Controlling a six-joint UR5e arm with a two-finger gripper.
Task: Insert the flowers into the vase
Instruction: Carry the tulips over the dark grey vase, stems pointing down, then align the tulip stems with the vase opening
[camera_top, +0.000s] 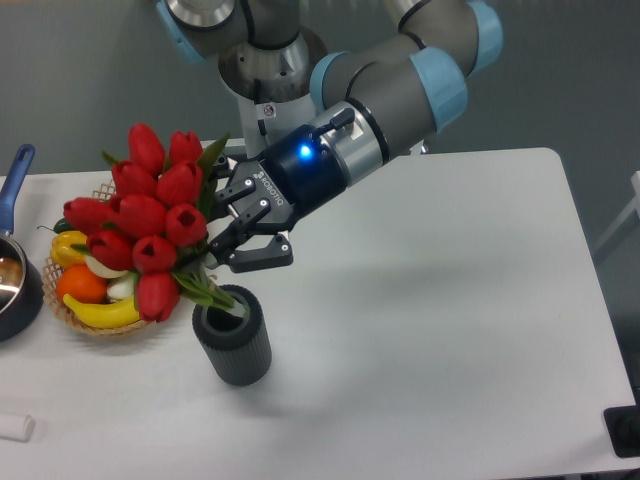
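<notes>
I have my hand (222, 243) clenched on the flowers (145, 222), gripping the bunch at the green stems just below the red buds. The bunch is tilted: the buds lean up and to the left, over the wicker basket (110, 325) of fruit and vegetables, while the stem ends point down and right toward the mouth of the vase (233, 346). The vase stands upright on the counter (450, 300), just beside the basket. From this view the stem tips seem to be still above the rim, though I cannot tell how far.

So I judge myself in the insertion step, with the stems still above the vase and the bunch not yet seated. The next move calls for bringing the bunch more upright over the opening and lowering it, gently enough not to tip the vase, before I let go.
</notes>
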